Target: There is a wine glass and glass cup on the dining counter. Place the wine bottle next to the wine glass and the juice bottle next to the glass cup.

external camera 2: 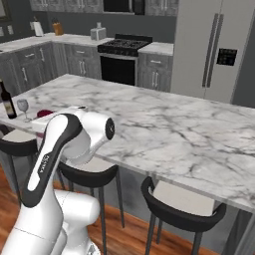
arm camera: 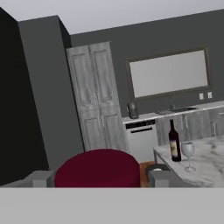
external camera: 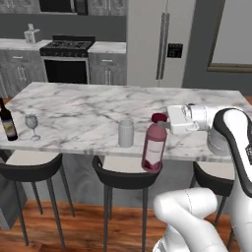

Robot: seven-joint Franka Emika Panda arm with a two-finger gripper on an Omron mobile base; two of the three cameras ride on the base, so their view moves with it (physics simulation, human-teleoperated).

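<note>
While jaws pinch juice bottle (external camera: 154,144) by its red cap, bottle hangs off desk (external camera: 98,110) near edge, just beside glass cup (external camera: 126,132). My worry: cap-only hold lets bottle swing, clip edge or topple cup.

A marbled surface (external camera 2: 164,124) runs across the room, with dark stools (external camera 2: 182,211) tucked under its near edge. At its far left end a wine bottle (external camera 2: 6,102) stands upright, and a wine glass (external camera 2: 23,107) stands just beside it. Nearer the arm than the wine glass, a dark red cap (external camera 2: 44,113) peeks out beside the white arm (external camera 2: 60,149), which hides whatever lies beneath the cap.
</note>
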